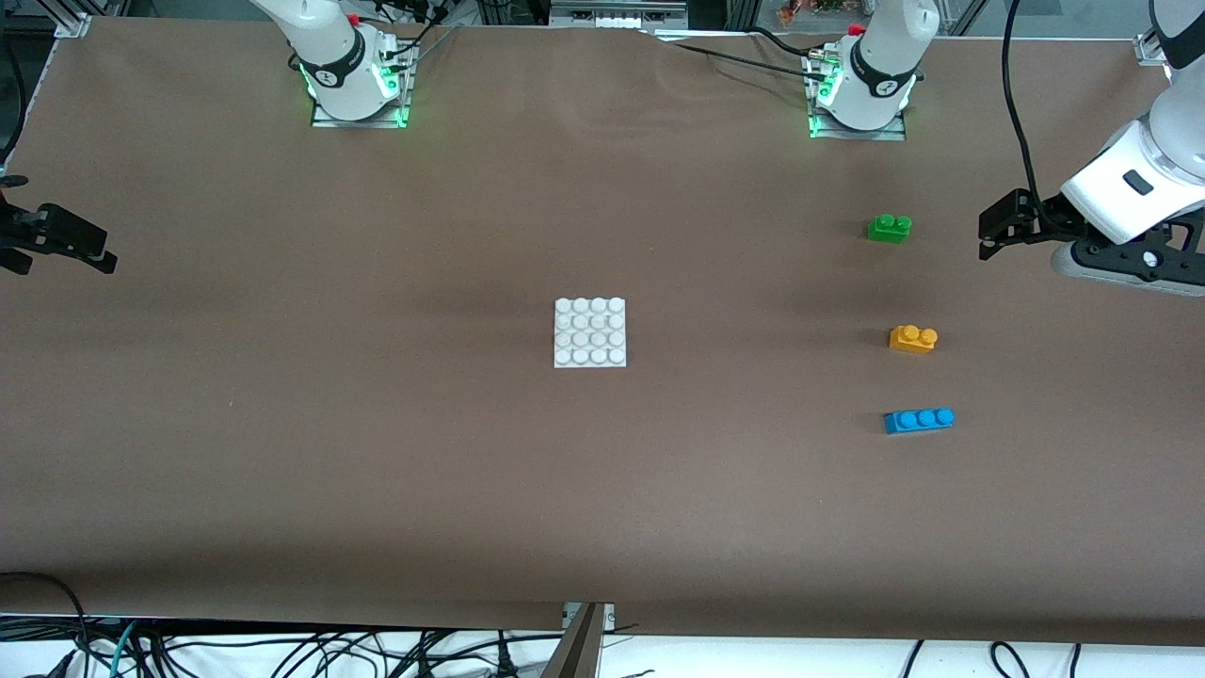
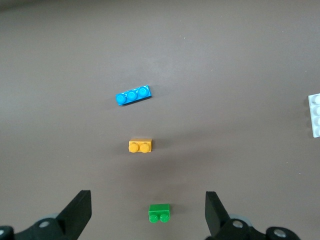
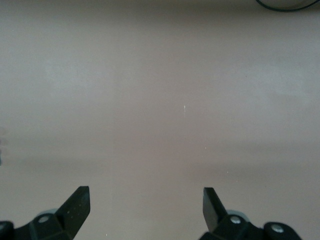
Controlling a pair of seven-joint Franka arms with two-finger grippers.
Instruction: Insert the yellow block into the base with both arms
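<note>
The yellow block lies on the table toward the left arm's end, between a green brick and a blue brick. The white studded base lies at the table's middle. My left gripper hangs open and empty over the table at the left arm's end, apart from the bricks. In the left wrist view its fingers frame the green brick, with the yellow block, the blue brick and the base's edge farther off. My right gripper is open and empty at the right arm's end.
The brown table cover has its front edge near the camera, with cables below it. The right wrist view shows only bare cover between the open fingers.
</note>
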